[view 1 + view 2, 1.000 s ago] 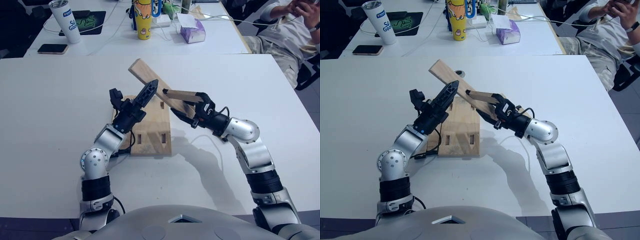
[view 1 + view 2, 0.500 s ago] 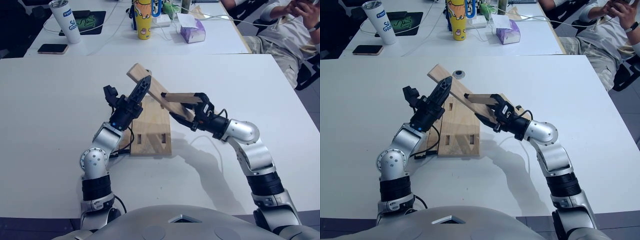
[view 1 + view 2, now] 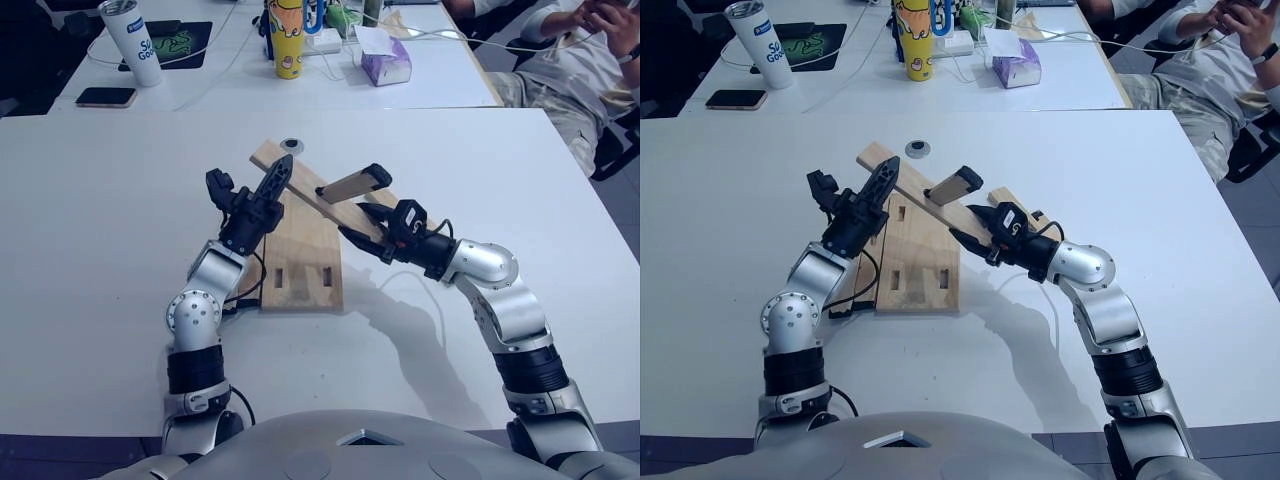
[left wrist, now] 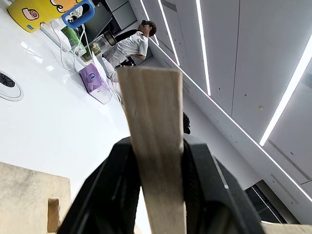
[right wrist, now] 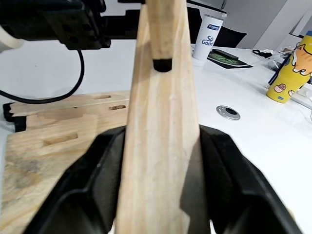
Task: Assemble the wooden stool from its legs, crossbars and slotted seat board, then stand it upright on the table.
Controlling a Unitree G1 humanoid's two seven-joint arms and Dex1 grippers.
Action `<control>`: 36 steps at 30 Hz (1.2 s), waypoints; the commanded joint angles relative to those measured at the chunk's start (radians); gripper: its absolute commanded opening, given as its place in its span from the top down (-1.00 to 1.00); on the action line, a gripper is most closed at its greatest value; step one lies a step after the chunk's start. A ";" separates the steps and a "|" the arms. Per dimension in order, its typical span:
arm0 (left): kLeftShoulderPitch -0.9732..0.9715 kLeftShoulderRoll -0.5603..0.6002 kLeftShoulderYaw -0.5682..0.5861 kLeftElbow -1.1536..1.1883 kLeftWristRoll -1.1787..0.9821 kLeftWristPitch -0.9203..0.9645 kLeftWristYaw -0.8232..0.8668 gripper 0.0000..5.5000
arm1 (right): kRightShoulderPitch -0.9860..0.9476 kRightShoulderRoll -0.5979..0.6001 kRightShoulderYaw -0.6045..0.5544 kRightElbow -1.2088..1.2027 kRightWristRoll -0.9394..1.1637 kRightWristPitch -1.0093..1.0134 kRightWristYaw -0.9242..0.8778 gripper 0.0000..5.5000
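Slotted seat board point(image 3: 300, 270) lies flat on the table point(image 3: 100, 250), its far end hidden under a slanted pale leg point(image 3: 303, 183). We see the left end effector point(image 3: 283, 167) and right end effector point(image 3: 368, 222) clamping it, a crossbar point(image 3: 350, 185) jutting out.

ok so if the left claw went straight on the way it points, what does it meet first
Beyond the leg it clamps, the left claw looks free: it points up and away past the grommet, though depth is unclear.
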 commanded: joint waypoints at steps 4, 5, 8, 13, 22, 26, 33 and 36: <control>-0.005 0.014 0.027 0.050 0.095 -0.064 0.044 0.62 | -0.013 0.006 -0.013 -0.012 0.014 -0.033 0.003 0.25; -0.005 0.015 0.027 0.051 0.097 -0.065 0.043 0.62 | -0.016 0.009 -0.015 -0.010 0.014 -0.033 0.000 0.25; -0.005 0.014 0.027 0.054 0.102 -0.070 0.045 0.62 | -0.022 0.013 -0.021 -0.006 0.017 -0.030 -0.004 0.25; -0.014 0.011 0.043 0.063 0.098 -0.073 0.056 0.62 | -0.025 0.021 -0.027 -0.003 0.020 -0.028 -0.007 0.08; -0.064 -0.029 0.166 0.095 0.036 -0.114 0.140 0.62 | -0.028 0.024 -0.048 -0.012 0.068 -0.062 0.013 -0.06; -0.110 -0.041 0.250 0.104 -0.041 -0.155 0.181 0.62 | -0.024 -0.041 -0.010 -0.011 0.067 -0.062 0.106 -0.06; -0.129 -0.028 0.282 0.114 -0.073 -0.174 0.204 0.62 | -0.030 -0.152 0.121 0.019 0.038 -0.027 0.307 -0.06; -0.125 -0.029 0.275 0.110 -0.068 -0.172 0.209 0.62 | -0.045 -0.156 0.189 0.029 0.015 0.008 0.350 -0.06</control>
